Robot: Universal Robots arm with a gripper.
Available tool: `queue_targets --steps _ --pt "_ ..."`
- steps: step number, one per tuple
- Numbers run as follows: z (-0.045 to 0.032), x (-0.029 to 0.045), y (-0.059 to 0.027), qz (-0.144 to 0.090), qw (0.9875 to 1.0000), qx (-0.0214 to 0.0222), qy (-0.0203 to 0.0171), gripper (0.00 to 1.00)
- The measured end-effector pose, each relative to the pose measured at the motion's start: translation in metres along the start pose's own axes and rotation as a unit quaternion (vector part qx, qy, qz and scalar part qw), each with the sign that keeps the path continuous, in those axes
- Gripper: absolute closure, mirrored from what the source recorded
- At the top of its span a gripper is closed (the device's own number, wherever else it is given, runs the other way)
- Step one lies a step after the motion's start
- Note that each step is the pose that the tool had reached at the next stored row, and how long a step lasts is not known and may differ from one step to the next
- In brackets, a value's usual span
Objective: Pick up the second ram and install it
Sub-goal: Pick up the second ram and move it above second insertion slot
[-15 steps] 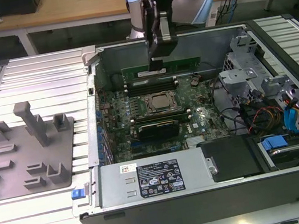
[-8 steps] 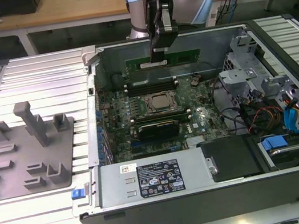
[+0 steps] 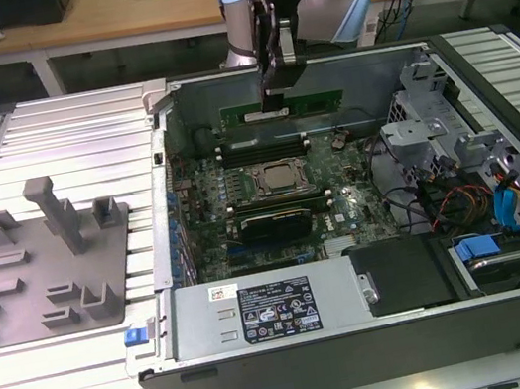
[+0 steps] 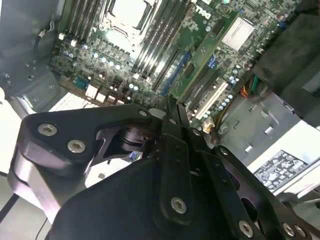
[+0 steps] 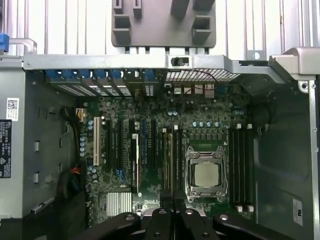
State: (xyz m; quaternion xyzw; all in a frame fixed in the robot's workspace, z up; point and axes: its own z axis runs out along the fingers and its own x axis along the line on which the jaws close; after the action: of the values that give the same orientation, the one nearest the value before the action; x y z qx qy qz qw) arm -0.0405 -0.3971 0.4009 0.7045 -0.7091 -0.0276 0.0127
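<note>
We see the gripper (image 3: 273, 96) clenched on the second ram (image 3: 282, 108), its dark fingers (image 3: 262, 63) pinching the green strip near the middle of its upper edge. In the exterior view the strip is held on edge with its length running from the exterior view's left to right. It hangs inside the open computer case (image 3: 369, 357), in front of the far wall. From there it looks raised above the black memory slots (image 3: 261, 144) just beyond the processor socket (image 3: 278, 179), though we cannot tell how clear of them it is. In the second wrist view the gripper (image 4: 172, 107) closes to a narrow tip and the second ram (image 4: 202, 57) stretches away from it as a slanted green band over the motherboard (image 4: 100, 60). In the first wrist view the gripper (image 5: 173, 212) sits just beside the processor socket (image 5: 205, 175), with rows of black memory slots (image 5: 240, 165) on either side of the socket. In front of the motherboard (image 3: 352, 203), a grey power supply (image 3: 270, 309) lies along the near side of the case, with a tangle of cables (image 3: 462, 199) towards the exterior view's right. Outside the case, on the exterior view's left, a grey fixture plate (image 3: 45, 262) with upright blocks rests on the ribbed table (image 3: 59, 139), well apart from the gripper.
</note>
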Motion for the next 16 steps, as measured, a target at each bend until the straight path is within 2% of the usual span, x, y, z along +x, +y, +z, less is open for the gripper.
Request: queue_targets --steps 1,2,9,16 --pt "0.002 -0.0009 -0.0001 0.0 1.0 0.0 0.0 0.91" --pt "0.0072 -0.0033 -0.0004 0.0 1.0 0.0 -0.0001 0.91" --pt "0.0253 -0.0141 0.0003 -0.001 1.0 0.0 0.0 0.91" --pt "0.0442 -0.0212 0.0032 -0.003 1.0 0.0 0.0001 0.91"
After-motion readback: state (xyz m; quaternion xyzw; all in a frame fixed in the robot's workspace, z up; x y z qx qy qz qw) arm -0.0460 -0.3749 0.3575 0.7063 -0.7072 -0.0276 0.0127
